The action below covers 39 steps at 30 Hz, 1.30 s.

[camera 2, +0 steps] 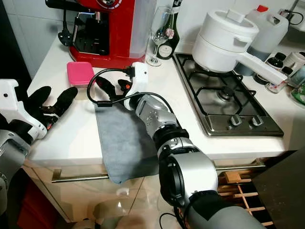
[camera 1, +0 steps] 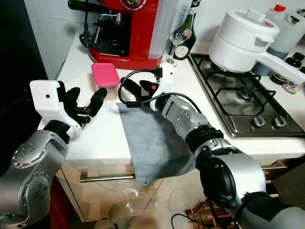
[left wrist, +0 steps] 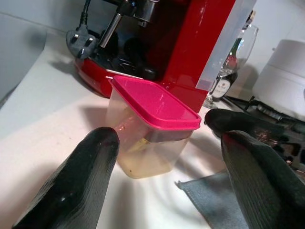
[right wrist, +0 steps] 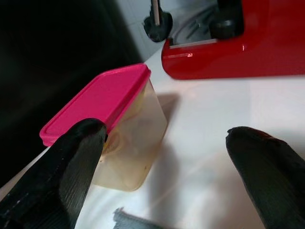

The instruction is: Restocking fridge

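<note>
A clear container with a pink lid [camera 1: 105, 75] stands on the white counter [camera 1: 102, 136], just in front of the red coffee machine [camera 1: 128, 33]. My left gripper [camera 1: 87, 98] hovers open over the counter's left part, a short way before the container, its fingers pointing at it. In the left wrist view the container [left wrist: 152, 129] sits ahead between the spread fingers [left wrist: 81, 186]. My right gripper [camera 1: 138, 87] is open too, just right of the container and apart from it. The right wrist view has the container [right wrist: 119, 129] by one fingertip [right wrist: 71, 162].
A grey cloth [camera 1: 152, 138] lies under my right forearm and hangs over the counter's front edge. A wine glass [camera 1: 178, 31] and a dark bottle [camera 1: 190, 33] stand behind. The gas hob [camera 1: 243, 95] carries a white pot [camera 1: 243, 38]. Bottles [camera 1: 290, 24] sit far right.
</note>
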Available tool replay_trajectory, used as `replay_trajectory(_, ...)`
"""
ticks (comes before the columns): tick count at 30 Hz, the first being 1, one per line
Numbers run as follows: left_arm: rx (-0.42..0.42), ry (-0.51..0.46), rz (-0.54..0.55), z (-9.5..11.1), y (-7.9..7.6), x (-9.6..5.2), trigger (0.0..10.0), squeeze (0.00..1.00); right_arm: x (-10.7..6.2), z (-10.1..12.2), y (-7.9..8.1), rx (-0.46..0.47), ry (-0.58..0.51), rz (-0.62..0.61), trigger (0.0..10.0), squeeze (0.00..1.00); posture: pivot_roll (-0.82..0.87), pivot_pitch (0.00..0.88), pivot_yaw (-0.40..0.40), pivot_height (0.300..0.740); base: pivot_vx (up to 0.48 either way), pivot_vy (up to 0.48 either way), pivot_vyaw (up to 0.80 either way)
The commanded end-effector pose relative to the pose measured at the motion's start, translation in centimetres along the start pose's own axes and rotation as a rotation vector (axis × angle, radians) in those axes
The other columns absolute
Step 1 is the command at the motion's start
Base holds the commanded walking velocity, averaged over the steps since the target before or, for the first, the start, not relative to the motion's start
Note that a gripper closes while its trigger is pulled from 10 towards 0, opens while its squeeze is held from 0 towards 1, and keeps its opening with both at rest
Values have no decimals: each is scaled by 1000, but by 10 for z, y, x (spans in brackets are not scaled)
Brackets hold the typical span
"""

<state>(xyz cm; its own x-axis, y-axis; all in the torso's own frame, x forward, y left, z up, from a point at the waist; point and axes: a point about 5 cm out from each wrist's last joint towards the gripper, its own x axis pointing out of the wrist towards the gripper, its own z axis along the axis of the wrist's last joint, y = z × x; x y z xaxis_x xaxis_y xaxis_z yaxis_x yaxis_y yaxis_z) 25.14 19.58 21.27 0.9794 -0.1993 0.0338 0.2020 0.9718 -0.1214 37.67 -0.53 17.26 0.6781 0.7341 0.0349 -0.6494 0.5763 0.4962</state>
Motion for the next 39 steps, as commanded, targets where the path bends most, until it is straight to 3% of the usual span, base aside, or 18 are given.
replay_trajectory(1, 14, -7, -13, 1, -2, 3, 10000, 0, 5, -17, 14, 15, 0, 34, 10000, 20, 211, 0, -172, 740, 0, 0, 0)
replay_trajectory(2, 27, -10, -8, 1, -2, 4, 10000, 0, 4, -15, 11, -34, -15, 9, 10000, 20, 211, 0, -172, 740, 0, 0, 0)
replay_trajectory(3, 83, -39, 11, 4, 0, 6, 10000, 0, -4, -4, 0, -274, -64, -119, 10000, 27, 206, 0, -173, 740, 0, 0, 0)
replay_trajectory(4, 122, -60, 24, 6, 1, 7, 10000, 0, -9, 3, -5, -440, -110, -192, 10000, 27, 205, 0, -173, 740, 0, 0, 0)
replay_trajectory(5, 181, -87, 32, 10, -1, 9, 10000, 0, -15, 11, -7, -547, -174, -239, 10000, 27, 202, 0, -174, 740, 0, 0, 0)
replay_trajectory(7, 220, -104, 35, 12, -2, 11, 10000, 0, -19, 15, -8, -600, -215, -263, 10000, 27, 201, 0, -172, 740, 0, 0, 0)
replay_trajectory(10, 318, -157, 51, 19, -10, 17, 10000, 0, -33, 18, -11, -582, -298, -323, 10000, 24, 181, 0, -155, 740, 0, 0, 0)
replay_trajectory(13, 401, -139, 58, 18, -13, 23, 10000, 0, -46, 16, -19, -549, -343, -401, 10000, 24, 155, 0, -100, 740, 0, 0, 0)
replay_trajectory(17, 509, -156, 21, 25, -13, 29, 10000, 0, -54, 15, -23, -576, -397, -481, 10000, 27, 142, 0, -41, 740, 0, 0, 0)
replay_trajectory(24, 507, -178, 7, 32, -13, 45, 10000, 0, -61, 24, -20, -607, -481, -553, 10000, 27, 102, 0, 32, 740, 0, 0, 0)
replay_trajectory(29, 473, -159, 12, 23, -15, 53, 10000, 0, -63, 37, -19, -646, -541, -592, 10000, 24, 60, 0, 86, 740, 0, 0, 0)
replay_trajectory(34, 335, -145, 79, 8, -7, 60, 10000, 0, -65, 46, -15, -701, -573, -589, 10000, 27, 30, 0, 66, 740, 0, 0, 0)
replay_trajectory(37, 313, -167, 119, 8, -7, 60, 10000, 0, -64, 48, -14, -717, -562, -573, 10000, 24, 28, 0, 52, 740, 0, 207, 0)
replay_trajectory(39, 299, -206, 135, 10, -15, 57, 10000, 0, -63, 47, -16, -710, -532, -554, 10000, 24, 32, 0, 26, 740, -298, 377, 0)
